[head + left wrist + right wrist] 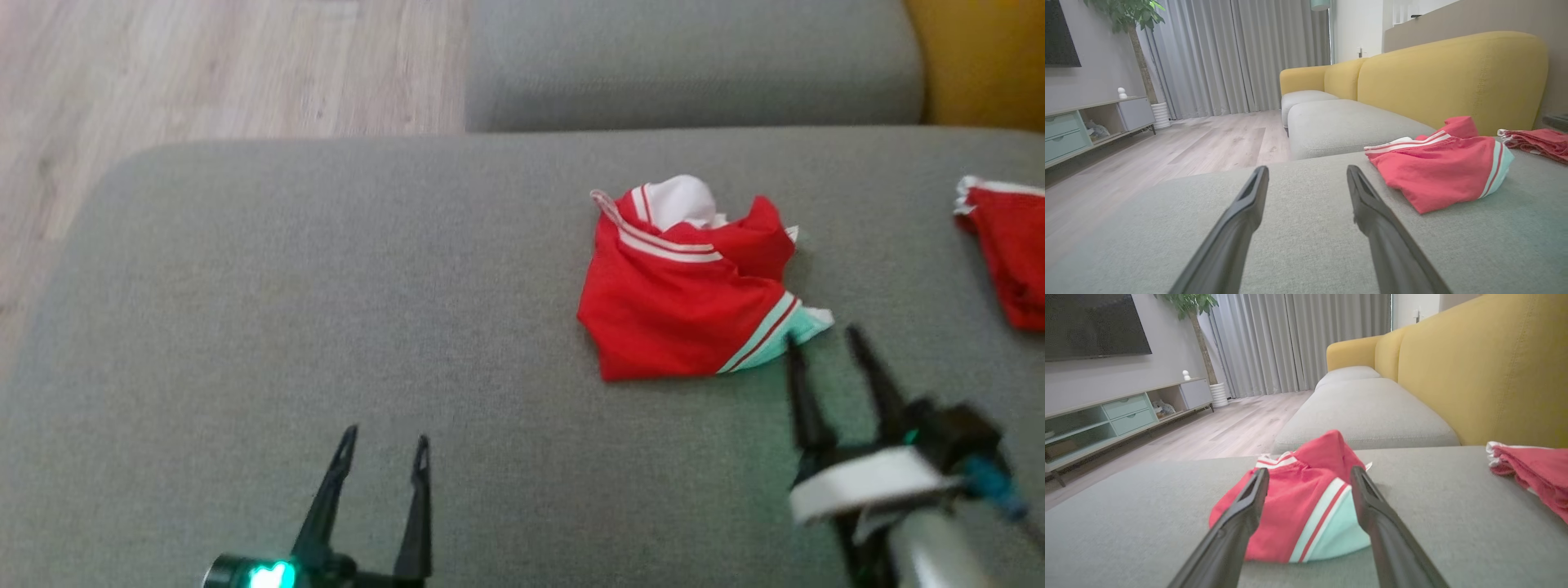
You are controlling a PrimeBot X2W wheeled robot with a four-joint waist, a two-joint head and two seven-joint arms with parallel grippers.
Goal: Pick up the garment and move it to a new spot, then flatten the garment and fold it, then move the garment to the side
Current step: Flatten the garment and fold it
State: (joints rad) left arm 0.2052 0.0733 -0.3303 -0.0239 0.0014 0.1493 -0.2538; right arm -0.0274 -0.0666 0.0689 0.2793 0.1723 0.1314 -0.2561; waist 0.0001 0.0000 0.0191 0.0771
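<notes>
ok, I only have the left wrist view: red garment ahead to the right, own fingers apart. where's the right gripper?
Observer: The head view has the right gripper at the garment's near corner, the mint-striped one.
Operator: open?
Observer: Yes, jaws apart. In the right wrist view the mint corner lies between its fingers.
Operator: touching?
Observer: Cannot tell. In the head view one fingertip sits right at the hem, and the other is over bare cushion.
</notes>
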